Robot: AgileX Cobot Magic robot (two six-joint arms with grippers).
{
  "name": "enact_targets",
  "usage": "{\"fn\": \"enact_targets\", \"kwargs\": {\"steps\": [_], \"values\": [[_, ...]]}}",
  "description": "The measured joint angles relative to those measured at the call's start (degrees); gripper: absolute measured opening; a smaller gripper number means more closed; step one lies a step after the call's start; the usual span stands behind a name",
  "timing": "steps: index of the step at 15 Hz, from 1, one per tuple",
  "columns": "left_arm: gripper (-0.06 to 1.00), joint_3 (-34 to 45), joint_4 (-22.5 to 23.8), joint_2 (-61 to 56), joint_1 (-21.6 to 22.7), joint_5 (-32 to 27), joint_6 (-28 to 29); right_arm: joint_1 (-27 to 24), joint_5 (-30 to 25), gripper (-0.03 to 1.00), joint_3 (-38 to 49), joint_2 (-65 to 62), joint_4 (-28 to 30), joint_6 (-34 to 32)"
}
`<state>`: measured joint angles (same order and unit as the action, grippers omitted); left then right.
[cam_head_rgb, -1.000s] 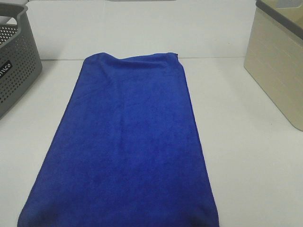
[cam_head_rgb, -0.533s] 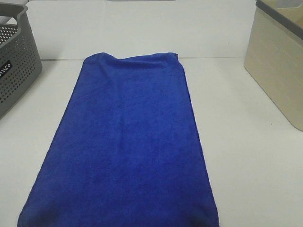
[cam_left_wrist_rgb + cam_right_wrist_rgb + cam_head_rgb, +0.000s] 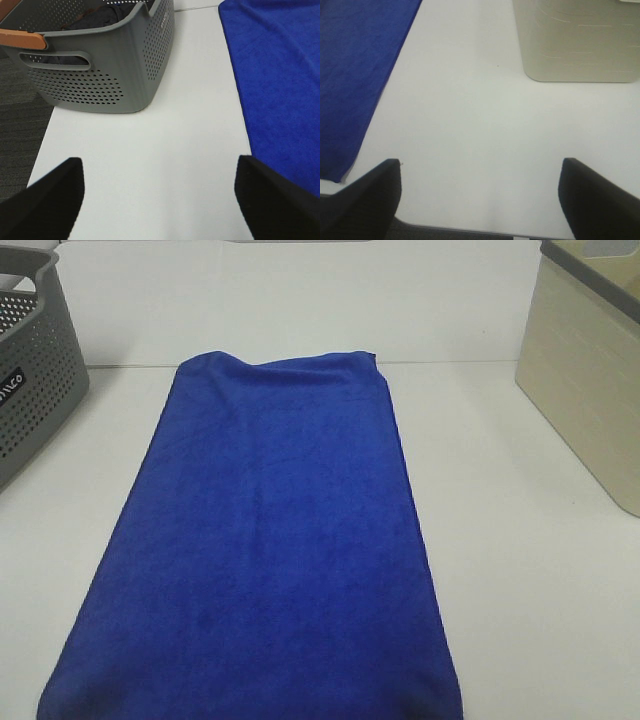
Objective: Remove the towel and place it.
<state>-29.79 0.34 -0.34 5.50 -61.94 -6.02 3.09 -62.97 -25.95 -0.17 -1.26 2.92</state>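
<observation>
- Lying flat and spread lengthwise down the middle of the white tabletop [image 3: 520,570], the blue towel [image 3: 270,540] reaches from the far edge, where its end is slightly rumpled, to the near edge of the high view.
- A grey perforated basket [image 3: 35,390] stands at the far left, apart from the towel, with dark cloth inside it in the left wrist view [image 3: 100,17].
- A beige bin [image 3: 590,370] stands at the far right, also clear of the towel.
- The left pincer [image 3: 160,200] has its jaws spread wide over bare tabletop between basket and towel, gripping nothing.
- The right pincer [image 3: 480,200] is likewise wide apart and empty, over bare tabletop between the towel's edge and the beige bin.
</observation>
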Motion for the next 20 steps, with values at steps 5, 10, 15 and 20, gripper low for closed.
{"fn": "enact_targets", "kwargs": {"steps": [5, 10, 15, 20], "values": [[0.78, 0.00, -0.34, 0.00, -1.09, 0.00, 0.00, -0.80, 0.00, 0.83, 0.00, 0.00, 0.00, 0.00], [0.78, 0.00, -0.34, 0.00, -1.15, 0.00, 0.00, -0.80, 0.00, 0.83, 0.00, 0.00, 0.00, -0.06], [0.78, 0.00, -1.89, 0.00, -1.15, 0.00, 0.00, -0.80, 0.00, 0.83, 0.00, 0.00, 0.00, -0.06], [0.78, 0.00, -1.95, 0.00, -1.15, 0.00, 0.00, -0.80, 0.00, 0.83, 0.00, 0.00, 0.00, -0.06]]}}
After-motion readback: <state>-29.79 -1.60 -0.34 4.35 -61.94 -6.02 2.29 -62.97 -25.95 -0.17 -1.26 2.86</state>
